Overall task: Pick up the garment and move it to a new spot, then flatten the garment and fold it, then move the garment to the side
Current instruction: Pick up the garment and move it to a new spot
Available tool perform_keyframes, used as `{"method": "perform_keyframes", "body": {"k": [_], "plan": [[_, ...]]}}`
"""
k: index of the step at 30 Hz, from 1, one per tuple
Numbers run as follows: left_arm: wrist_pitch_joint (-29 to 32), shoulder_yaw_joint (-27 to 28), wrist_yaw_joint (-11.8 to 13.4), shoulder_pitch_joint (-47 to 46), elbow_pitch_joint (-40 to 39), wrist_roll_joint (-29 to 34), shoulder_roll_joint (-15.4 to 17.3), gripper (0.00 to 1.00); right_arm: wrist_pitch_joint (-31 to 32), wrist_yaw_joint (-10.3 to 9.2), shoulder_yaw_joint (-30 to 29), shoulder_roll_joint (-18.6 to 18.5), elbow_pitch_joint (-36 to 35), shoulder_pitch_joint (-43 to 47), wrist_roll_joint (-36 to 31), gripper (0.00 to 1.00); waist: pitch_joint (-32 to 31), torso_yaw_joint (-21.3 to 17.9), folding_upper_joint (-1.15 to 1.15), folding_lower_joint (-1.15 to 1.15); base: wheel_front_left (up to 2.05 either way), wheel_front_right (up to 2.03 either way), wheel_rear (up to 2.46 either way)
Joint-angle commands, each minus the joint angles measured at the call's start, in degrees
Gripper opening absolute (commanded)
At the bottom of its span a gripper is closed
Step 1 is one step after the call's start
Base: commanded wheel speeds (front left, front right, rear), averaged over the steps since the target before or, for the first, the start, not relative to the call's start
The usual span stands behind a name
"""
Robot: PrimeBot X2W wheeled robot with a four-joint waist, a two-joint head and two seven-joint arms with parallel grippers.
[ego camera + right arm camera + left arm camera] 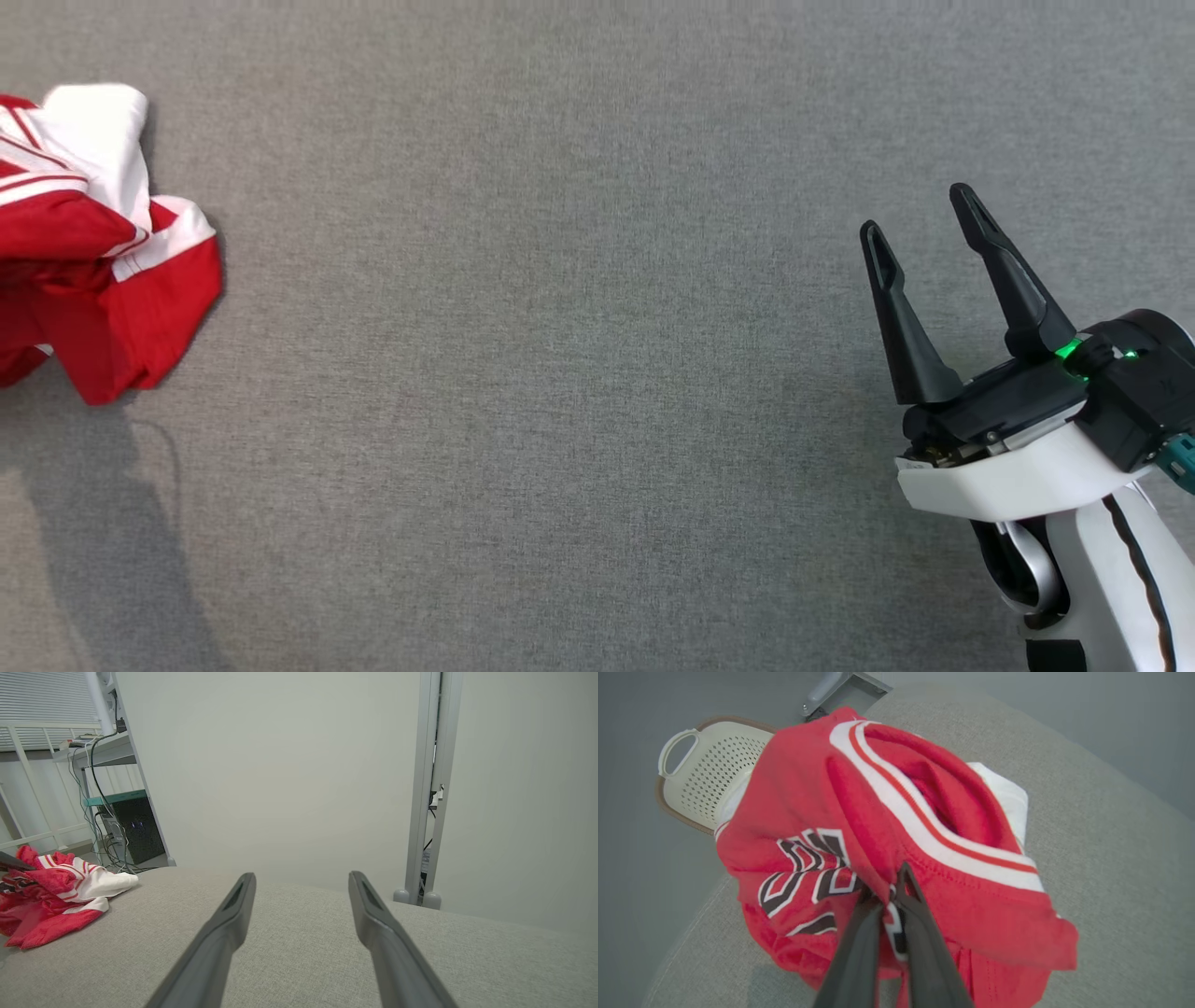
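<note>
Left wrist view has the left tool (885, 884) pinched shut on a fold of the red garment (817, 784), heaped at the left edge of the surface (560, 373). The pick-up is in hand; next it likely needs lifting and carrying inward. That view adds a pale basket (710, 774) beyond; head view adds the right tool (916, 210), spread wide and empty.

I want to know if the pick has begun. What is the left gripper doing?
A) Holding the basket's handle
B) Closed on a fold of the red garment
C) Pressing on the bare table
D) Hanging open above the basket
B: in the left wrist view the left gripper has its two dark fingers drawn together with the red fabric of the garment pinched between them; the basket lies beyond, away from the fingers.
</note>
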Motion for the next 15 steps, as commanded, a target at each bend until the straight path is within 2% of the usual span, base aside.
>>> {"method": "perform_keyframes", "body": {"k": [1, 6, 8, 11, 15], "plan": [[-0.79, -0.88, -0.77, -0.38, -1.27, 0.96, 0.72, 0.00, -0.54, 0.01, -0.17, -0.09, 0.48, 0.20, 0.43, 1.00, -1.71, 0.08, 0.00, 0.00, 0.00, 0.00, 0.00], [-0.92, -3.39, -2.01, -0.51, -4.68, 3.07, 1.93, 0.00, -0.71, 0.01, -0.27, 0.76, 1.62, 1.49, 0.88, 1.00, -6.37, -0.52, 0.00, 0.00, 0.00, 0.00, 0.00], [-0.55, -4.37, -1.88, -0.02, -7.12, 3.47, 1.38, 0.00, -0.83, 0.01, -0.65, 1.15, 2.03, 2.30, 0.96, 1.00, -8.44, -0.88, 0.00, 0.00, 0.00, 0.00, 0.00], [-0.02, -5.08, -3.33, 0.54, -9.97, 3.46, 2.20, 0.00, -0.94, 0.01, -0.92, 1.90, 2.58, 3.46, 1.21, 1.00, -11.01, -1.62, 0.00, 0.00, 0.00, 0.00, 0.00], [0.58, -6.72, -5.36, 0.44, -14.20, 2.88, 1.29, 0.00, -0.96, 0.01, -1.19, 2.69, 3.08, 4.99, 1.31, 1.00, -13.99, -2.83, 0.00, 0.00, 0.00, 0.00, 0.00]]}}
